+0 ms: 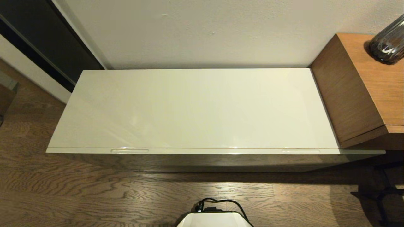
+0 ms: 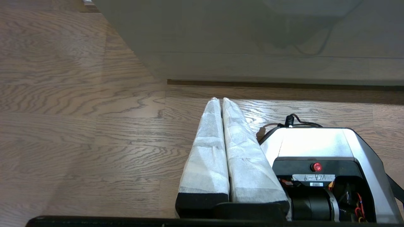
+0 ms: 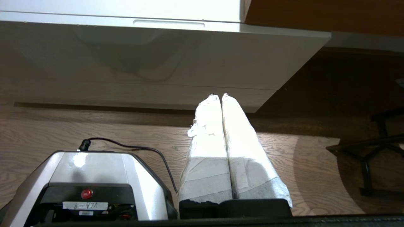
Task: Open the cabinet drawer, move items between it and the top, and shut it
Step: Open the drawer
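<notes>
Closed drawer ahead of two parked, clenched pincers, its long axis running side to side.

The cabinet drawer (image 1: 214, 151) sits fully pushed in beneath the glossy cream top (image 1: 195, 107), showing only a thin front edge that spans the whole cabinet from left to right. Two narrow finger slots lie along that edge: the left slot (image 1: 129, 150) and the right slot (image 3: 169, 23). The left gripper (image 2: 220, 99) and the right gripper (image 3: 220, 95) both are held high beside the robot's base (image 2: 315, 142), fingers pressed together and holding nothing, pointing toward the cabinet front. Each slot lies forward of and lower than its pincer; in the right wrist view the right slot looks close to that arm's line. No packets are visible.
</notes>
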`<state>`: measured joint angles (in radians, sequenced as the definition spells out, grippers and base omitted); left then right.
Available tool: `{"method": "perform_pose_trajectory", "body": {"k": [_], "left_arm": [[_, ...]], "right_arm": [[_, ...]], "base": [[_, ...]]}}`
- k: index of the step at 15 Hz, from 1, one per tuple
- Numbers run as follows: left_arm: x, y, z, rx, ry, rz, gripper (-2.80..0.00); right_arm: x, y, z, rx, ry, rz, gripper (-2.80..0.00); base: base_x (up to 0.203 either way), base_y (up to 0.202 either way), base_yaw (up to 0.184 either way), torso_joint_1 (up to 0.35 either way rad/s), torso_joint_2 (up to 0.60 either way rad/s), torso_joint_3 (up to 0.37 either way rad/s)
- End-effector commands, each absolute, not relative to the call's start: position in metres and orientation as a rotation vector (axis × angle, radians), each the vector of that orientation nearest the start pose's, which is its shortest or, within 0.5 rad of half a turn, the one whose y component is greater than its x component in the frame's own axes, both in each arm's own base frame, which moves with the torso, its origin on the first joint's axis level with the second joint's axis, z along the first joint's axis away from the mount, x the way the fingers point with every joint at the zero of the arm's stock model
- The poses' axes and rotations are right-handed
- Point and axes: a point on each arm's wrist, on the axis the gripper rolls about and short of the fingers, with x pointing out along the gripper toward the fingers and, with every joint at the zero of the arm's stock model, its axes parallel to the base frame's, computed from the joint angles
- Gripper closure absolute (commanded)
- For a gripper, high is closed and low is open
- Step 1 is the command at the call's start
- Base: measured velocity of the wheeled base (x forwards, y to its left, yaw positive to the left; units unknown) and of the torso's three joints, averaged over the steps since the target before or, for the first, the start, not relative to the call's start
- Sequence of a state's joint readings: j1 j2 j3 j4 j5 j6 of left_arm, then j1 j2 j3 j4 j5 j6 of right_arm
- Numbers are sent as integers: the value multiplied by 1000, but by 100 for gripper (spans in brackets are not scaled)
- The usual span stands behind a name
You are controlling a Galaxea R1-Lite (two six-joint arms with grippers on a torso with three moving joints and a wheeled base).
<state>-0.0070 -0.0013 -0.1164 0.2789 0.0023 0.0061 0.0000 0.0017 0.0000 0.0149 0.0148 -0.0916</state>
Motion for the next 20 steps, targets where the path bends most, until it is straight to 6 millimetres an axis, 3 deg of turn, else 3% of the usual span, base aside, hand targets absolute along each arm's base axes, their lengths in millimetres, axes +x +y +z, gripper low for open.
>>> {"method": "perform_pose_trajectory", "body": {"k": [1,7,9,12,14,15,18,20], "left_arm": [[-34,0,78,7,163,-4,0],[-34,0,78,7,163,-6,0],[-34,0,78,7,163,-6,0],[-34,0,78,7,163,-4,0],[-34,0,78,7,163,-5,0],[-34,0,78,7,163,-5,0],[-34,0,78,7,163,-5,0],[-34,0,78,7,163,-5,0]], "right_arm": [[-23,0,74,-87,15,14,0],[-23,0,76,-87,6,13,0],[-32,0,100,-87,-49,11,0],[-85,0,158,-84,-40,7,0],[-114,0,180,-91,-76,2,0],[-118,0,184,-98,-87,-1,0],[-85,0,204,-18,45,-8,0],[-29,0,230,106,250,-22,0]], "base": [[0,0,0,0,0,0],[0,0,0,0,0,0],[0,0,0,0,0,0],[0,0,0,0,0,0],[0,0,0,0,0,0],[0,0,0,0,0,0],[0,0,0,0,0,0],[0,0,0,0,0,0]]}}
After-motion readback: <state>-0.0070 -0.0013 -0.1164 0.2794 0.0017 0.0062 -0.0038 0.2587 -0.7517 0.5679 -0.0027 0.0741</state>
